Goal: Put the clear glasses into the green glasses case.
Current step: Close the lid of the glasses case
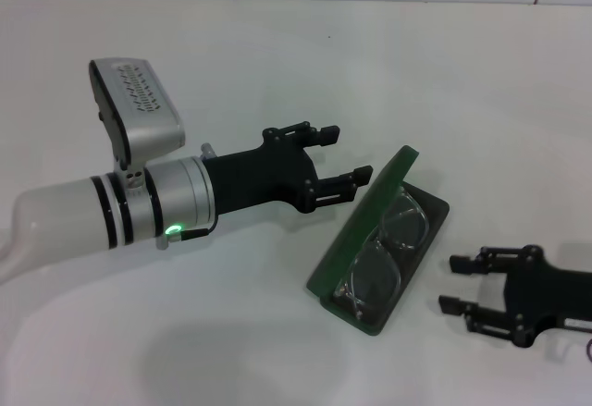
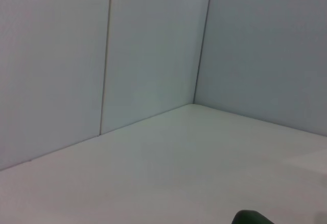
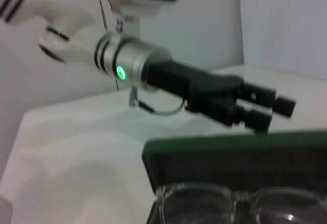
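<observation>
The green glasses case (image 1: 365, 230) lies open on the white table, its lid tilted up on the left side. The clear glasses (image 1: 387, 251) lie inside its dark tray, also seen close up as the clear glasses (image 3: 240, 203) below the raised lid of the case (image 3: 235, 155). My left gripper (image 1: 344, 161) is open, its lower fingertip right at the lid's upper edge; it appears as the left gripper (image 3: 268, 109) behind the lid. My right gripper (image 1: 455, 284) is open, low on the table just right of the case, holding nothing.
The white table (image 1: 277, 73) stretches far behind the case to a pale wall (image 2: 153, 45). A dark green bit of the case lid (image 2: 253, 217) shows in the left wrist view.
</observation>
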Controlling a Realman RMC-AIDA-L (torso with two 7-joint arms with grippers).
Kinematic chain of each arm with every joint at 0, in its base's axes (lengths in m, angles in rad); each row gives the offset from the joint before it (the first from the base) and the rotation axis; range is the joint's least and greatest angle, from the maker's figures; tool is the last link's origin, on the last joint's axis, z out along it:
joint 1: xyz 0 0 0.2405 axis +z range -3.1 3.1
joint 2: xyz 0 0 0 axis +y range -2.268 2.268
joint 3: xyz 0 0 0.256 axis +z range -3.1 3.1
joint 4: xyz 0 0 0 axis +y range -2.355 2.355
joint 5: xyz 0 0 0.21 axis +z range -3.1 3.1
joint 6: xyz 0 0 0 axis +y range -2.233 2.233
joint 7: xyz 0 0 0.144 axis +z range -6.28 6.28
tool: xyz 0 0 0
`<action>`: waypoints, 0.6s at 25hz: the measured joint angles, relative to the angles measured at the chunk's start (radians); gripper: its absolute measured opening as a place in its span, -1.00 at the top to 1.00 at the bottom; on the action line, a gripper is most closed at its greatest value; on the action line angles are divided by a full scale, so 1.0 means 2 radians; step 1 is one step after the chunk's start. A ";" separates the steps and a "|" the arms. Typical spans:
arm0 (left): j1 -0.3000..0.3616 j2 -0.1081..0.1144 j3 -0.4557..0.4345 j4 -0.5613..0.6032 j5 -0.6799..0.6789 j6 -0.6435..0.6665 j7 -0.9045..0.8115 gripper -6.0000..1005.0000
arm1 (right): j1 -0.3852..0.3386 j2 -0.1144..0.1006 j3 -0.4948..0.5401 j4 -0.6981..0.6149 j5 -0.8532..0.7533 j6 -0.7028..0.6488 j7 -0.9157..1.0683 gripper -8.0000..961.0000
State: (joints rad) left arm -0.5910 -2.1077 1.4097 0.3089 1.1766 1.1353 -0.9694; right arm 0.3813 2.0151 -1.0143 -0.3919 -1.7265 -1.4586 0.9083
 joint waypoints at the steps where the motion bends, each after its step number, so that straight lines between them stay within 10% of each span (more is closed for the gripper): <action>1: -0.001 0.000 0.000 0.000 0.000 0.000 0.000 -0.51 | 0.004 0.002 -0.003 0.005 -0.003 0.007 0.000 -0.06; 15: -0.005 0.001 0.060 0.005 -0.057 0.000 0.012 -0.51 | 0.077 0.006 -0.018 0.079 -0.009 0.038 0.013 -0.06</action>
State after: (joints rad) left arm -0.6011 -2.1051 1.5293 0.3191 1.0630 1.1361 -0.9445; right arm 0.5358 2.0279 -1.0512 -0.2344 -1.7444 -1.3829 0.9334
